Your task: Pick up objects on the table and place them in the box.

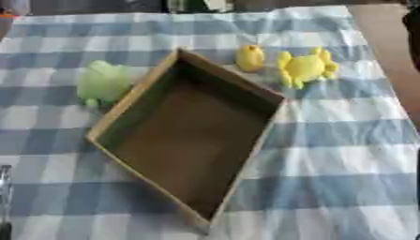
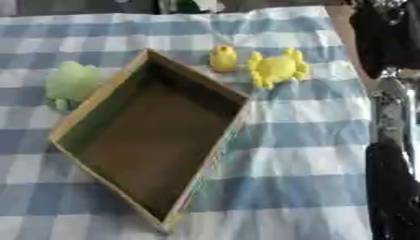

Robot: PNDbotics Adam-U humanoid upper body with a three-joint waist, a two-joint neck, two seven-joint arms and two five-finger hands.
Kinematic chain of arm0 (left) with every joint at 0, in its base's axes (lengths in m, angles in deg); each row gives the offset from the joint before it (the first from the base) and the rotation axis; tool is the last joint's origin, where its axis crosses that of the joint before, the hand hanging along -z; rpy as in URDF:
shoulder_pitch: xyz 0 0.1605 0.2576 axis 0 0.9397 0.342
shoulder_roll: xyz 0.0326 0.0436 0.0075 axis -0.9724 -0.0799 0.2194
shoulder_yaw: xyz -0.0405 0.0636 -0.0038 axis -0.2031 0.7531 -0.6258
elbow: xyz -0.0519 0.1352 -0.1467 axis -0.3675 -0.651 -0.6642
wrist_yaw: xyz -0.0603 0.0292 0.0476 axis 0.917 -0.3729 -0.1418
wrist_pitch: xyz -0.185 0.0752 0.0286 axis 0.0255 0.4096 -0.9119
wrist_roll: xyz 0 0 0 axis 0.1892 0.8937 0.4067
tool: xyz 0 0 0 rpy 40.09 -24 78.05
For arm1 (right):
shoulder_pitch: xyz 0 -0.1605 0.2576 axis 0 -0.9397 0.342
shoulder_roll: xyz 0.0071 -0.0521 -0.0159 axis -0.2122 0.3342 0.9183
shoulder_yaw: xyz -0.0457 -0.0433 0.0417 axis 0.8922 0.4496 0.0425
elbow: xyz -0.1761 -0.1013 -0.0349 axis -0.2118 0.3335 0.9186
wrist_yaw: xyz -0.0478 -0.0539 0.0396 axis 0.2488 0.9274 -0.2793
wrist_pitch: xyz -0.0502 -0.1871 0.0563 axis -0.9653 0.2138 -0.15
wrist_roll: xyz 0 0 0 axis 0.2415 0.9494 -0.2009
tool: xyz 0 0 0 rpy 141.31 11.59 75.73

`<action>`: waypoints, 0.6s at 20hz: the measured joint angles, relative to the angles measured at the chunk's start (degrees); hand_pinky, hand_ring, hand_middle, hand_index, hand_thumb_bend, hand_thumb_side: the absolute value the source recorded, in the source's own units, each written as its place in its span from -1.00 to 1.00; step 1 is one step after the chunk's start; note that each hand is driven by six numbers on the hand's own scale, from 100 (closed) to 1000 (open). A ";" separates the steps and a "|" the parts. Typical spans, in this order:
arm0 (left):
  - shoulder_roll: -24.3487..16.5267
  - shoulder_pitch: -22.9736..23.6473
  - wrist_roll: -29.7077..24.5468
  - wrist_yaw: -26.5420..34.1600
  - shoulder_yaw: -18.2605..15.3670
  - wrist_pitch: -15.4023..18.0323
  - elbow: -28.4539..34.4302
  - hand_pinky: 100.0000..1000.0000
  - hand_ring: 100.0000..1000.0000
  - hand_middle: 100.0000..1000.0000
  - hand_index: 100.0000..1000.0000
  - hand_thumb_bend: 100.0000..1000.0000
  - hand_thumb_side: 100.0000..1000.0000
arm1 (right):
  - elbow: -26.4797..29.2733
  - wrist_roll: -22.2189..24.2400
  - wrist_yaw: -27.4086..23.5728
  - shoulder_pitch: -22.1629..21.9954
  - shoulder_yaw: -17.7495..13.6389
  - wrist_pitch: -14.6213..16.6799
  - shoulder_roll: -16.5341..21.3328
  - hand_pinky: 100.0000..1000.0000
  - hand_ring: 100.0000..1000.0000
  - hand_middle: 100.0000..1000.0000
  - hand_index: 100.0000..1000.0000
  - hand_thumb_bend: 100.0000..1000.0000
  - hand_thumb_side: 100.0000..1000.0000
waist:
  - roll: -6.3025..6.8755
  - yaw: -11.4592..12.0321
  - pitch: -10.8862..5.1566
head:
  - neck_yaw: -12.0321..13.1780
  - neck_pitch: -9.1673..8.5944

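Open brown box (image 1: pixel 131 96) askew, pale green toy (image 1: pixel 102 82) touching its left wall, two yellow toys (image 1: pixel 250 57) (image 1: pixel 305 68) just beyond

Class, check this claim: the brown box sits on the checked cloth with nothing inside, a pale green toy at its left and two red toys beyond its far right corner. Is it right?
One detail is wrong: the two toys beyond the far right corner are yellow, not red, as the left eye view shows. The rest holds: the box on the checked cloth has nothing inside, with the pale green toy at its left.

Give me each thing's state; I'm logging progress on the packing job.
Box: open, nothing in it.
Green toy: on the cloth, against the box's left wall.
Small yellow toy: on the cloth, outside the box.
Yellow legged toy: on the cloth, outside the box.
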 measured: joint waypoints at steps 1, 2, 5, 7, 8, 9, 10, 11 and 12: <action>0.00 0.00 -0.03 0.01 0.01 0.00 0.00 -0.17 -0.01 0.03 0.53 -1.00 0.35 | -0.31 0.08 0.43 0.77 0.19 0.39 0.86 0.63 0.64 -0.09 0.61 -1.00 0.16 | 0.00 0.06 -0.04 | -0.03 0.00; 0.00 0.00 -0.05 0.02 0.01 -0.01 0.00 -0.17 -0.01 0.03 0.53 -1.00 0.35 | -0.82 0.25 1.08 1.58 0.45 0.88 1.75 0.63 0.65 -0.08 0.61 -1.00 0.20 | -0.01 0.16 -0.06 | -0.06 0.00; 0.00 0.00 -0.25 0.06 0.04 0.00 0.00 -0.17 -0.02 0.03 0.53 -1.00 0.34 | -3.47 1.71 4.40 4.31 1.65 2.94 5.00 0.64 0.69 -0.02 0.63 -0.80 0.41 | -0.02 0.35 -0.17 | -0.24 0.01; 0.00 0.00 -0.34 0.08 0.05 0.07 0.00 -0.17 -0.02 0.03 0.53 -1.00 0.34 | -6.05 3.44 7.53 6.29 2.63 4.88 7.34 0.64 0.69 -0.01 0.64 -0.76 0.45 | 0.00 0.65 -0.19 | -0.36 0.02; 0.00 0.00 -0.37 0.08 0.06 0.09 0.00 -0.17 -0.02 0.03 0.53 -1.00 0.34 | -7.38 4.28 9.02 7.09 3.07 5.94 8.27 0.63 0.70 0.03 0.64 -0.62 0.53 | 0.01 0.66 -0.21 | -0.44 0.03; 0.00 0.00 -0.39 0.10 0.09 0.09 0.00 -0.17 -0.02 0.03 0.53 -1.00 0.34 | -8.81 5.14 10.64 7.91 3.53 7.16 9.26 0.63 0.71 0.06 0.64 -0.56 0.55 | 0.04 0.71 -0.25 | -0.48 0.04; 0.00 0.01 -0.43 0.11 0.16 0.07 0.00 -0.17 -0.02 0.03 0.53 -1.00 0.34 | -10.35 6.06 12.35 8.97 4.08 8.55 10.35 0.62 0.71 0.08 0.65 -0.52 0.57 | 0.07 0.85 -0.29 | -0.52 0.05; 0.00 0.01 -0.47 0.12 0.25 0.04 0.00 -0.17 -0.02 0.03 0.53 -1.00 0.34 | -12.06 7.04 14.20 10.17 4.68 10.12 11.45 0.63 0.72 0.12 0.65 -0.46 0.58 | 0.07 1.00 -0.32 | -0.55 0.06; 0.00 0.02 -0.51 0.15 0.34 0.01 0.00 -0.17 -0.02 0.03 0.53 -1.00 0.34 | -13.84 8.00 15.94 11.32 5.31 11.83 12.42 0.63 0.72 0.13 0.66 -0.44 0.58 | 0.05 1.03 -0.33 | -0.59 0.07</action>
